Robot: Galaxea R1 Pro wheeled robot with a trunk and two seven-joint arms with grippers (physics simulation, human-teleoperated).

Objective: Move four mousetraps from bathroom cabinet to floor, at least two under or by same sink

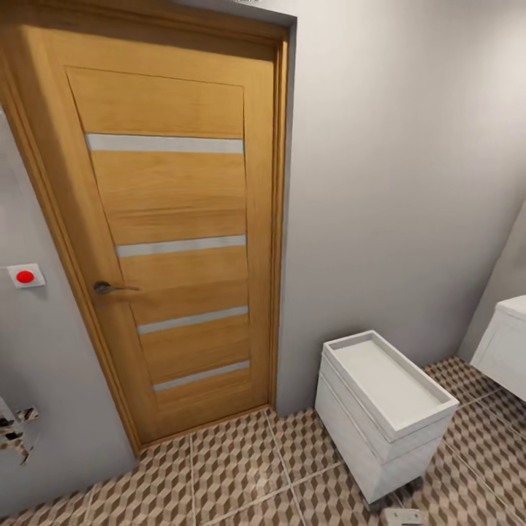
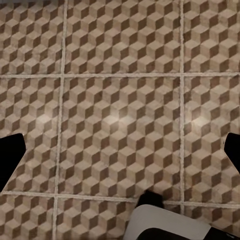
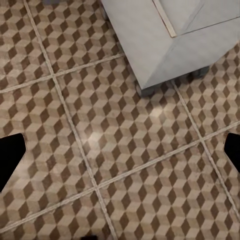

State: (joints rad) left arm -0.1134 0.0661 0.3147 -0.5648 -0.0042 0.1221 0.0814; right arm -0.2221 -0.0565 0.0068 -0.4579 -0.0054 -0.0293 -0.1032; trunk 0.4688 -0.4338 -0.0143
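In the left wrist view, the left gripper [image 2: 120,155] is showing as two flat black fingertips [image 2: 11,159] poking in from opposite edges, each cut to a blunt angled point, standing well apart. A rounded pale grey piece of the robot's body [image 2: 167,222] is showing beside them, with a small black block at its rim. In the right wrist view, the right gripper [image 3: 120,152] is showing the same plain black fingertips [image 3: 10,157], without markings, screws or cables.

cube-patterned bathroom floor [image 2: 120,100] crossed by pale grout lines, dark fingertips [image 2: 11,157] spread wide at both edges, a pale rounded part [image 2: 167,222] nearby.

One door [image 1: 172,241], one white cart [image 1: 383,409]
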